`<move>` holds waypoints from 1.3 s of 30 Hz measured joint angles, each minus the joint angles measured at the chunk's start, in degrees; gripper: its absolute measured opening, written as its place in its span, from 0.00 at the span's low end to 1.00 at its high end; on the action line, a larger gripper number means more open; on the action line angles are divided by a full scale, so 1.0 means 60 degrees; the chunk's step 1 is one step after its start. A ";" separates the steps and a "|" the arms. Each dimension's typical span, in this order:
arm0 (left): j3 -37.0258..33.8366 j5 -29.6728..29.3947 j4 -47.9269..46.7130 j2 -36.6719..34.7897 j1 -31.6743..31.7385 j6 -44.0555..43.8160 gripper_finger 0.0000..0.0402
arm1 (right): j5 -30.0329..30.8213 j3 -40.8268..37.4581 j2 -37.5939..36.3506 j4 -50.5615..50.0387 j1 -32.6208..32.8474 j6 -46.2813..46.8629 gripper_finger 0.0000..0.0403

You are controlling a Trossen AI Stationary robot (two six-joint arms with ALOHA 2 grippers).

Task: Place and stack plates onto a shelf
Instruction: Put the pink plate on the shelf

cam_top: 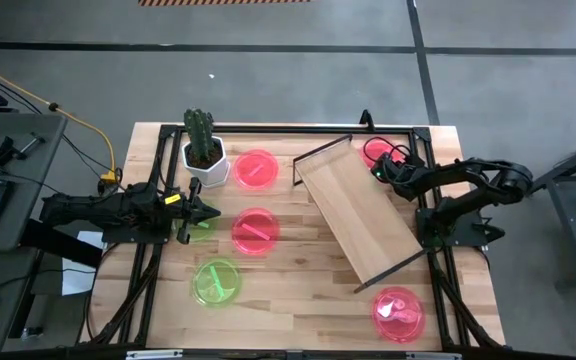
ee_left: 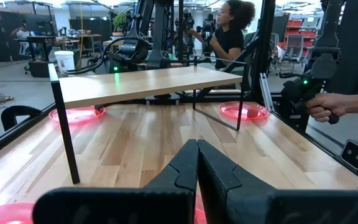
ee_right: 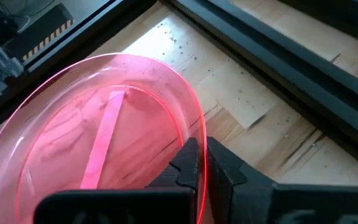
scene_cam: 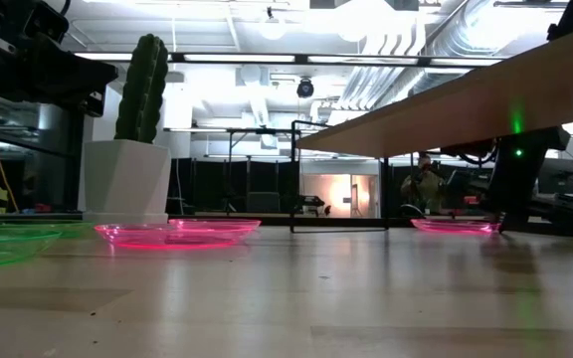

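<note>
A pink plate point(cam_top: 376, 151) lies at the table's far right corner, behind the shelf point(cam_top: 358, 210), a light-wood board on black wire legs set slantwise on the table. My right gripper point(cam_top: 380, 172) is shut on this plate's rim. More pink plates point(cam_top: 256, 168) point(cam_top: 255, 231) point(cam_top: 398, 312) and a green plate point(cam_top: 217, 282) lie flat on the table. My left gripper point(cam_top: 204, 213) is shut on nothing, held level at the table's left, well above another green plate point(cam_top: 194, 228). My right gripper pinches the pink plate's rim point(ee_right: 199, 127) between its two fingers, on the side of the plate nearest the arm. The fingers come from the table's right, slanting down. In the low view the plate point(scene_cam: 456, 226) sits low on the tabletop.
A white hexagonal pot with a cactus point(cam_top: 204, 152) stands at the far left, beside a pink plate. Black frame rails point(cam_top: 438, 290) run along the table's sides. Beyond the table's right edge a person's hand point(ee_left: 328, 106) holds a dark handle.
</note>
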 joint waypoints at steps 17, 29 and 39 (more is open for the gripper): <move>0.0002 -0.0001 -0.0002 -0.0002 -0.0002 0.0000 0.00 | 0.0093 -0.0015 -0.2133 0.0123 -0.0025 -0.0952 0.00; -0.0002 -0.0002 0.0000 -0.0002 -0.0004 -0.0002 0.00 | 0.0188 -0.0015 -0.3584 0.0009 -0.0022 -0.1321 0.00; -0.0001 0.0001 0.0000 -0.0001 -0.0003 -0.0001 0.00 | 0.0596 -0.0015 -0.4746 -0.0037 -0.0025 -0.1607 0.00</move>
